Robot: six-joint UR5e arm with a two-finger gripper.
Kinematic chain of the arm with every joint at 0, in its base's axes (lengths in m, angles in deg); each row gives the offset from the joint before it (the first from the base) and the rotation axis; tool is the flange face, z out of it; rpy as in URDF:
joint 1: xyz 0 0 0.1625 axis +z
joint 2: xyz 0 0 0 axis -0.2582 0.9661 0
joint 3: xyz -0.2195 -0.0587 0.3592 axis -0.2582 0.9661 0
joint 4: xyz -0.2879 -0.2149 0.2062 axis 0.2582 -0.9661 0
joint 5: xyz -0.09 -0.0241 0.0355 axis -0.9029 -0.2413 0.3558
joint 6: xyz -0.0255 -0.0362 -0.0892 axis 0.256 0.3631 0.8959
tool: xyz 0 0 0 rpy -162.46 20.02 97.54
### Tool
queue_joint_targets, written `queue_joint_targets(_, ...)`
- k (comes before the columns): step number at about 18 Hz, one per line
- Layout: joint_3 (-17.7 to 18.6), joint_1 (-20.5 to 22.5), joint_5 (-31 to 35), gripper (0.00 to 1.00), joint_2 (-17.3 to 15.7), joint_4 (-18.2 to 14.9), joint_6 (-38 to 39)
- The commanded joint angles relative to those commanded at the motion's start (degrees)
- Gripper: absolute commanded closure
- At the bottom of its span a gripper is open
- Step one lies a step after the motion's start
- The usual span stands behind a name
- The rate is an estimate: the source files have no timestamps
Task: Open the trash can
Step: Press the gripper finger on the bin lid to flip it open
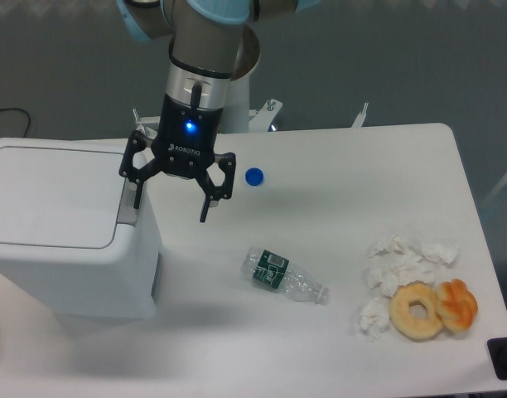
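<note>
The trash can (pixel 63 240) is a big white boxy bin at the left of the table, its flat lid down. A grey push tab (pixel 129 201) sits on its right edge. My gripper (pixel 171 206) hangs open just right of that edge, pointing down. Its left finger (pixel 138 192) is over the grey tab; whether it touches I cannot tell. The right finger (pixel 207 206) is over the bare table beside the bin. Nothing is between the fingers.
A blue bottle cap (pixel 253 176) lies just right of the gripper. A crushed clear plastic bottle (pixel 282 276) lies mid-table. Crumpled white tissues (pixel 398 269), a bagel (pixel 417 311) and a pastry (pixel 458 303) sit at the right front.
</note>
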Motion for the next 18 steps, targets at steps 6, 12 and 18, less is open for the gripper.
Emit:
queue_joint_targets(6, 0.26, 0.0, 0.0, 0.0, 0.0, 0.09, 0.0)
queue_joint_targets(12, -0.7, 0.0, -0.26, 0.0, -0.09, 0.18, 0.35)
queue_joint_targets(18, -5.97, 1.14, 0.17, 0.0, 0.97, 0.26, -1.4)
